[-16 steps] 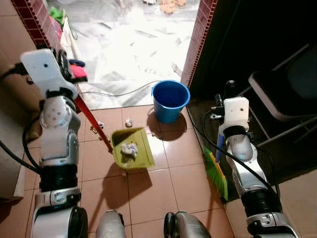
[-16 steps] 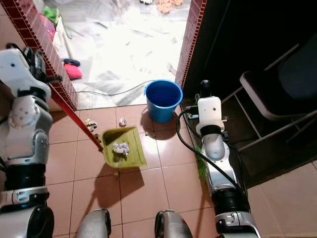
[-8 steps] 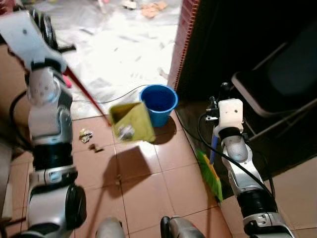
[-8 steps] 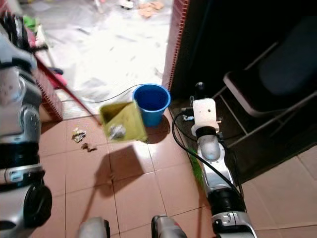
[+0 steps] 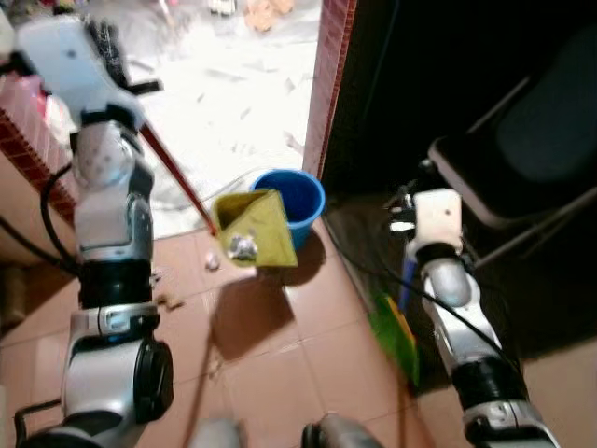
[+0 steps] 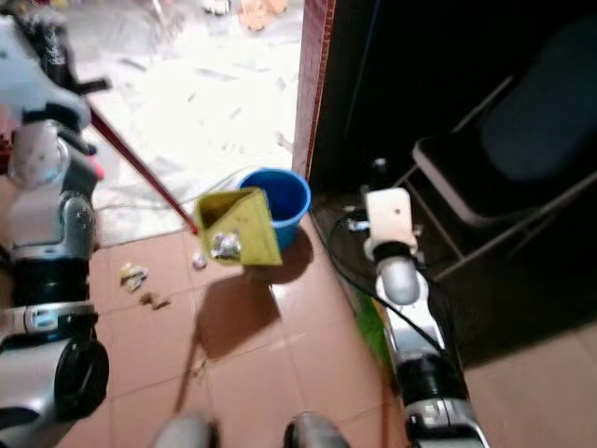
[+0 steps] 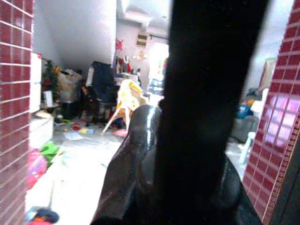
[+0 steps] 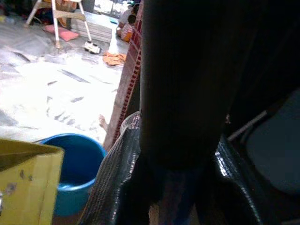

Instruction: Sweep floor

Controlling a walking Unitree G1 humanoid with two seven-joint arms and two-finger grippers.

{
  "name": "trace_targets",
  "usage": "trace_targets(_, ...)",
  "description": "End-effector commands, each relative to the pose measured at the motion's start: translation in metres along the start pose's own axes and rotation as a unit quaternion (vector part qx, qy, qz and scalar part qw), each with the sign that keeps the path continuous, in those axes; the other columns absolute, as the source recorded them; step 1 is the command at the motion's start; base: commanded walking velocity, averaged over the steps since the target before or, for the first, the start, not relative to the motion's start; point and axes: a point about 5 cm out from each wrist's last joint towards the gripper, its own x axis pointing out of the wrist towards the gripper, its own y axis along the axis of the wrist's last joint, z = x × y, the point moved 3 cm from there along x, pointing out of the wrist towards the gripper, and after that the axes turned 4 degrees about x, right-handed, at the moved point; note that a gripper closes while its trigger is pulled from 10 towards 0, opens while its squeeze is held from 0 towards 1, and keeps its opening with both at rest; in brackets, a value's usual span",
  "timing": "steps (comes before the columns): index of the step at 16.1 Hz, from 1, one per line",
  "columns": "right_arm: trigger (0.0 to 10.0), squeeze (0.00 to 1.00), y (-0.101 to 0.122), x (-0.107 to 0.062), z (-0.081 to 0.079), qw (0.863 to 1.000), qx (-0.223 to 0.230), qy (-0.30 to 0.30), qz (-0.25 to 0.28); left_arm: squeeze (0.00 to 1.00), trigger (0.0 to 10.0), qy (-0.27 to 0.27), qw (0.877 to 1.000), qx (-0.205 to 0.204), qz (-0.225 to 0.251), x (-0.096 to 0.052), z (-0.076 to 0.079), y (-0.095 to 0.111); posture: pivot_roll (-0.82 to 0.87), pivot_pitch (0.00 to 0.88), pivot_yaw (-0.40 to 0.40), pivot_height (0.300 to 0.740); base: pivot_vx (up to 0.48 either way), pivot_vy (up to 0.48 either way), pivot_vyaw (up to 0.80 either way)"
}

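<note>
While my left end effector stays closed on the red handle, I hold the yellow dustpan raised beside the blue bucket for emptying; my right end effector is closed on the broom, parked aside.

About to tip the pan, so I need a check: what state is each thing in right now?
dustpan: lifted off the floor, tilted, beside the bucket rim, crumpled trash inside
blue bucket: upright, open top
left gripper: holds the dustpan's red handle
broom: green bristles on the floor, handle in right gripper
floor scraps: unswept
</note>
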Motion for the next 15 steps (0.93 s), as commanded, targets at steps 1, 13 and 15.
trace_targets(1, 10.0, 0.00, 0.012, 0.004, -0.007, 1.000, -0.004, 0.015, 0.025, 0.00, 10.0, 0.012, 0.998, -0.013, 0.064, 0.007, -0.007, 0.032, -0.01, 0.106, -0.043, 0.740, 0.439, 0.000, -0.44)
trace_targets(13, 10.0, 0.00, 0.008, 0.002, -0.013, 0.999, -0.003, 0.027, 0.024, 0.00, 10.0, 0.025, 0.996, -0.009, 0.090, 0.017, -0.014, 0.047, -0.01, 0.102, -0.041, 0.740, 0.434, 0.027, -0.03)
trace_targets(15, 10.0, 0.00, 0.008, 0.001, -0.014, 0.999, -0.002, 0.028, 0.023, 0.00, 10.0, 0.033, 0.995, -0.007, 0.091, 0.019, -0.018, 0.049, -0.01, 0.103, -0.041, 0.740, 0.321, 0.354, 0.00)
